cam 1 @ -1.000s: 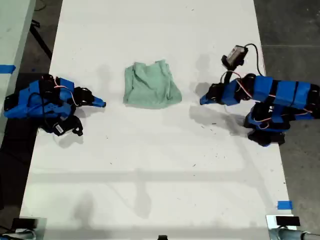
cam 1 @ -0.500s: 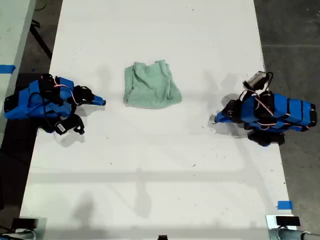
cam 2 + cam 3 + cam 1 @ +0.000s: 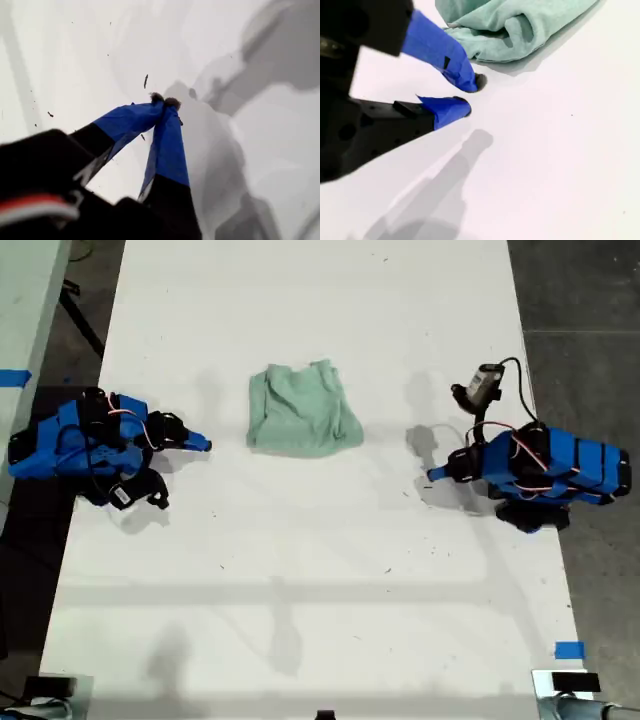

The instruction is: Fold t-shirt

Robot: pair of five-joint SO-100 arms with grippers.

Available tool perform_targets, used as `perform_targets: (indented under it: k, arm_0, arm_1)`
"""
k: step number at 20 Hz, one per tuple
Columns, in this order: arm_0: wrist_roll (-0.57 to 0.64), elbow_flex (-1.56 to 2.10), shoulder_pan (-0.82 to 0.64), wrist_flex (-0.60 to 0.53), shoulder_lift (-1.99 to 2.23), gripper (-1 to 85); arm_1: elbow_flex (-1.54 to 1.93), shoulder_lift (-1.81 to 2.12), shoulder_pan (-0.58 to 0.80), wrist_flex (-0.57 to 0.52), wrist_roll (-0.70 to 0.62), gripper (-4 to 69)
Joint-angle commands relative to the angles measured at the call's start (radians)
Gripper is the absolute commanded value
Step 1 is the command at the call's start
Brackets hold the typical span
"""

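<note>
Exterior view shows the t-shirt lying as a soft, rumpled mint bundle on the white surface, between both arms. My second gripper hovers just beside its hem, fingers slightly parted and empty. My first gripper, fingers pinched together on nothing, sits well apart over bare surface.

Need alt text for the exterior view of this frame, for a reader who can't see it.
A folded mint-green t-shirt lies on a white table, seen from above, with a blue arm on each side. My second gripper, at the exterior view's left, points at the shirt without touching it; my first gripper, at the right, is shut.
</note>
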Motion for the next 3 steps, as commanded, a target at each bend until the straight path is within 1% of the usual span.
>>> perform_targets:
  k: [1,3]
  arm_0:
    - [-0.002,-0.009,-0.009,0.003,0.005,5.8]
    - [-0.002,-0.009,-0.009,0.003,0.005,5.8]
  arm_1:
    - [-0.008,0.006,0.0,0.002,-0.021,1.3]
    - [-0.008,0.006,0.0,0.002,-0.021,1.3]
